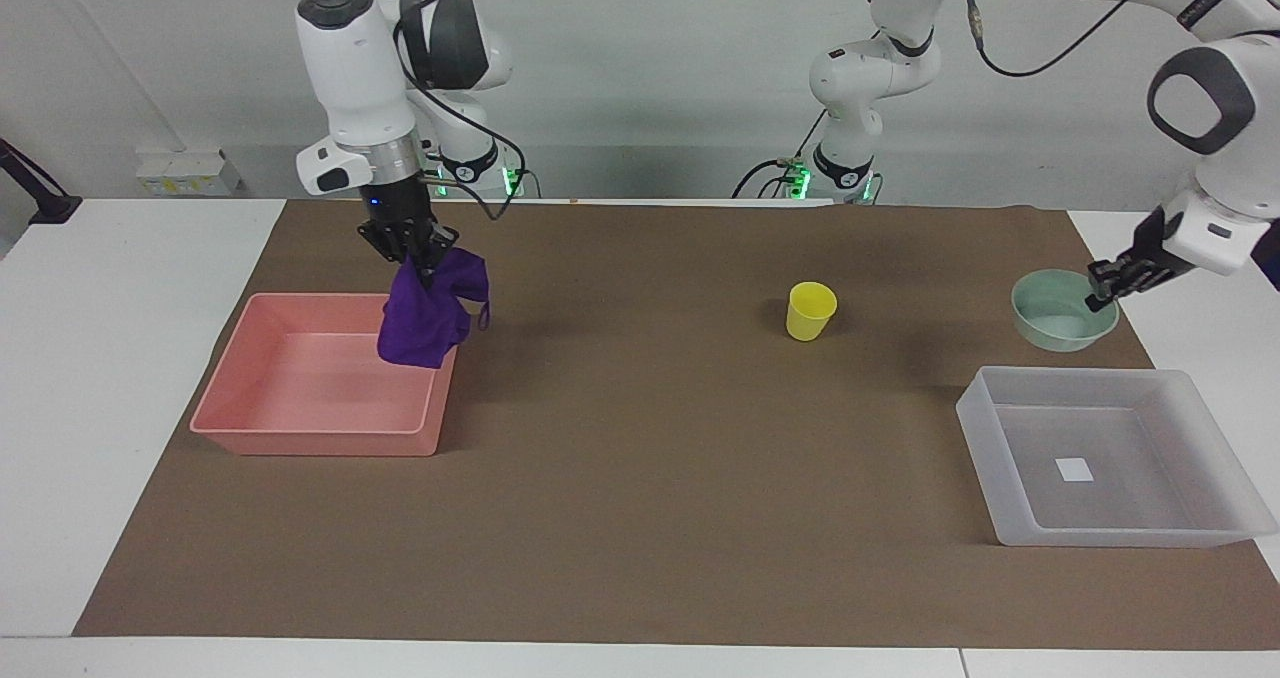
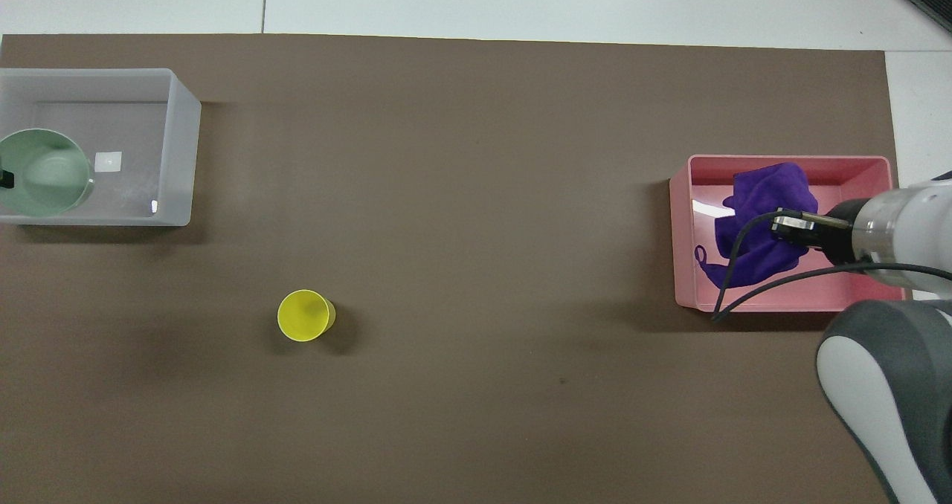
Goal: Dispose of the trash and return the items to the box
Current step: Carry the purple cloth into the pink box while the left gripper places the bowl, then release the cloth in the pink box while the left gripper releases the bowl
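My right gripper [image 1: 418, 258] is shut on the deep-purple cloth wad [image 1: 428, 310] and holds it hanging in the air over the pink tray [image 1: 310, 436]; the overhead view shows the cloth [image 2: 762, 214] over the tray's inside [image 2: 855, 173]. My left gripper [image 1: 1102, 294] is shut on the rim of the mint-green bowl [image 1: 1060, 318] and holds it raised. In the overhead view the bowl [image 2: 41, 171] lies over the translucent box [image 2: 182, 147]. The box [image 1: 985, 428] holds only its white label. The yellow cup [image 1: 810, 310] stands upright on the mat, also in the overhead view [image 2: 305, 315].
A brown mat [image 1: 650, 518] covers most of the white table. The pink tray sits at the right arm's end, the translucent box at the left arm's end. The right arm's black cable [image 2: 744, 281] hangs over the pink tray.
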Robot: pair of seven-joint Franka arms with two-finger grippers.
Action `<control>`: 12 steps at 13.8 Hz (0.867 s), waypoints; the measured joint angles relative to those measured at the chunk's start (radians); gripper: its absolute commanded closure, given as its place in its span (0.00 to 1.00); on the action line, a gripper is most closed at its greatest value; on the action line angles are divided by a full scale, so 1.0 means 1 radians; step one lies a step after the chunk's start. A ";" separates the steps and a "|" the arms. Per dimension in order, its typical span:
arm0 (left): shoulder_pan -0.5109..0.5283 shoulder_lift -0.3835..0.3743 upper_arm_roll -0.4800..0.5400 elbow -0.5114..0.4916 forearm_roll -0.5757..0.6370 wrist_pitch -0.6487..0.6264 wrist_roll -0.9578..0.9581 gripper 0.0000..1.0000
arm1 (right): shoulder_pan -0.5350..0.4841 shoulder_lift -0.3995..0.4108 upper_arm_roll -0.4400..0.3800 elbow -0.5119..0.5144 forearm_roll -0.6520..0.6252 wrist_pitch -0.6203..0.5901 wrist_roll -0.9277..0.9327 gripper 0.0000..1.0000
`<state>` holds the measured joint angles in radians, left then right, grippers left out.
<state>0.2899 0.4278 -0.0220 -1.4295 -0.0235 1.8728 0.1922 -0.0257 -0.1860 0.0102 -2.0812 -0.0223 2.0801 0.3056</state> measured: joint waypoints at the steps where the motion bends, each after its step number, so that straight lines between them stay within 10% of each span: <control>1: 0.000 0.028 -0.004 0.012 0.000 0.044 0.000 1.00 | -0.021 0.004 0.000 0.000 0.000 0.000 -0.019 1.00; 8: -0.003 0.141 -0.007 0.019 -0.037 0.158 0.000 1.00 | -0.046 0.089 0.002 -0.026 0.002 0.039 -0.036 1.00; 9: -0.003 0.154 -0.007 0.019 -0.040 0.158 0.002 0.76 | -0.046 0.101 0.002 -0.036 0.002 0.055 -0.036 1.00; 10: -0.003 0.163 -0.007 0.019 -0.042 0.158 0.007 0.24 | -0.046 0.113 0.002 -0.043 0.002 0.061 -0.036 1.00; 11: -0.003 0.166 -0.007 0.019 -0.043 0.159 0.015 0.00 | -0.046 0.123 0.002 -0.046 0.002 0.061 -0.036 0.84; 12: -0.003 0.166 -0.007 0.017 -0.044 0.161 0.022 0.00 | -0.046 0.133 0.002 -0.049 0.002 0.061 -0.034 0.62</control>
<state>0.2868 0.5943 -0.0292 -1.4126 -0.0672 2.0334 0.2141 -0.0717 -0.0530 0.0124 -2.1302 -0.0200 2.1409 0.2718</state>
